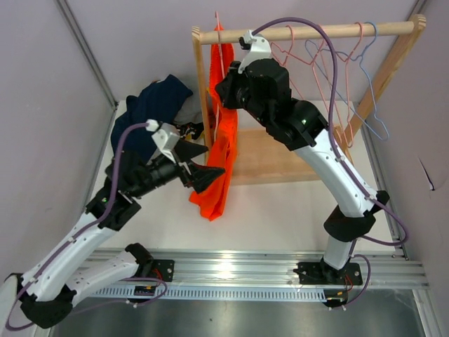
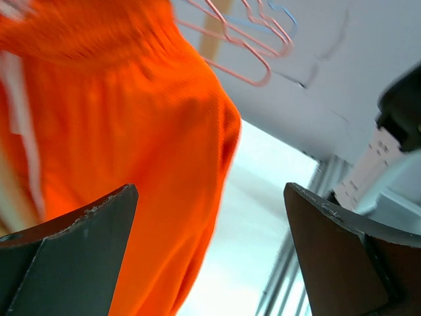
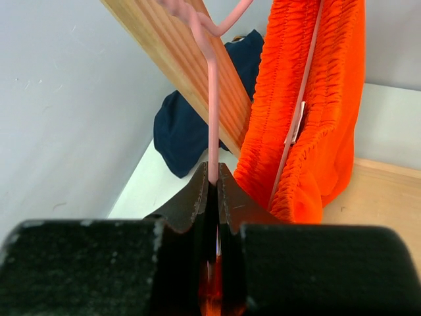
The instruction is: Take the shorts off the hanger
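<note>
My left arm [image 1: 70,253] and right arm [image 1: 337,168] wear white shells between black joints, purple cables [image 1: 118,151] looping alongside. The left hand [image 2: 210,191] has dark wedge fingers [image 2: 79,250] with scuffed edges; the right hand [image 3: 212,176] looks black.

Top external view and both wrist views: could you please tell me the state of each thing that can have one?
orange shorts: hanging on the pink hanger, not yet off.
pink hanger: wire pinched by the right tool.
right tool: shut on the pink hanger.
left tool: open beside the orange shorts, holding nothing.
navy shorts: off any hanger, lying in a heap.
spare hangers: bare, hanging on the wooden rail.
</note>
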`<state>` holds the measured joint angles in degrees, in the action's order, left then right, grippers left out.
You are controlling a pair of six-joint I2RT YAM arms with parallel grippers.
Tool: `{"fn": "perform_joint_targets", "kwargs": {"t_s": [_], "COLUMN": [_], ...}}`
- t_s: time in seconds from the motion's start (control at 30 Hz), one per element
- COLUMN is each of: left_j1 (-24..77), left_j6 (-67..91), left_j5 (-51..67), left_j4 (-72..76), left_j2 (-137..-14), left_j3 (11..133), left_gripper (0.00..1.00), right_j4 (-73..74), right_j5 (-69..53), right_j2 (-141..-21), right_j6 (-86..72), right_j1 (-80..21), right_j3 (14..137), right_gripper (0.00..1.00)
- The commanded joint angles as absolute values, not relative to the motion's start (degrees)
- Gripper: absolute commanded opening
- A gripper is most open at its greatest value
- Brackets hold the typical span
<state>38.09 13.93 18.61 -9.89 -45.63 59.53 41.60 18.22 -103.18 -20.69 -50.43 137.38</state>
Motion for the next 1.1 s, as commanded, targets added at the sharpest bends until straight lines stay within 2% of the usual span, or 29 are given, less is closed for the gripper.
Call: {"fn": "perform_joint_targets", "kwargs": {"t_s": [0.0, 0.17, 0.4, 0.43, 0.5, 0.53, 0.6, 0.63, 0.8, 1.07], "left_j1": [42.5, 46.4, 46.8, 46.8, 46.8, 46.8, 47.1, 47.5, 53.6, 76.9], "left_j6": [13.5, 13.4, 11.9, 11.7, 12.0, 12.2, 13.4, 13.6, 14.4, 21.0], "left_j5": [19.5, 15.7, 7.7, 6.8, 6.5, 7.1, 7.7, 7.8, 4.1, -13.9], "left_j4": [-2.2, 2.5, 12.1, 12.8, 14.4, 14.8, 16.4, 16.9, 15.3, 10.2], "left_j2": [-47.3, -51.4, -58.1, -58.8, -59.9, -60.8, -61.0, -60.8, -54.0, -37.4], "left_j3": [56.2, 54.9, 54.2, 54.6, 55.0, 55.1, 54.7, 53.7, 45.6, 26.5], "left_gripper": [0.99, 0.99, 0.99, 0.93, 0.69, 0.37, 0.08, 0.0, 0.0, 0.0], "right_j4": [34.6, 34.4, 32.4, 32.1, 31.5, 31.4, 31.4, 31.3, 31.1, 32.0], "right_j5": [20.3, 20.5, 20.2, 20.2, 20.3, 20.4, 20.7, 20.7, 20.7, 19.3], "right_j2": [-98.8, -97.3, -93.1, -92.2, -91.6, -91.2, -91.1, -91.1, -91.0, -91.3], "right_j6": [-19.1, -19.3, -21.3, -21.4, -21.7, -21.8, -21.8, -21.8, -21.7, -21.6], "right_j1": [-50.6, -50.6, -50.8, -50.7, -50.6, -50.6, -50.5, -50.5, -49.6, -45.7], "right_j3": [140.5, 138.3, 131.4, 130.4, 128.5, 128.1, 127.4, 127.1, 126.8, 129.3], "right_gripper": [0.0, 0.0, 0.0, 0.0, 0.0, 0.0, 0.0, 0.0, 0.0, 0.0]}}
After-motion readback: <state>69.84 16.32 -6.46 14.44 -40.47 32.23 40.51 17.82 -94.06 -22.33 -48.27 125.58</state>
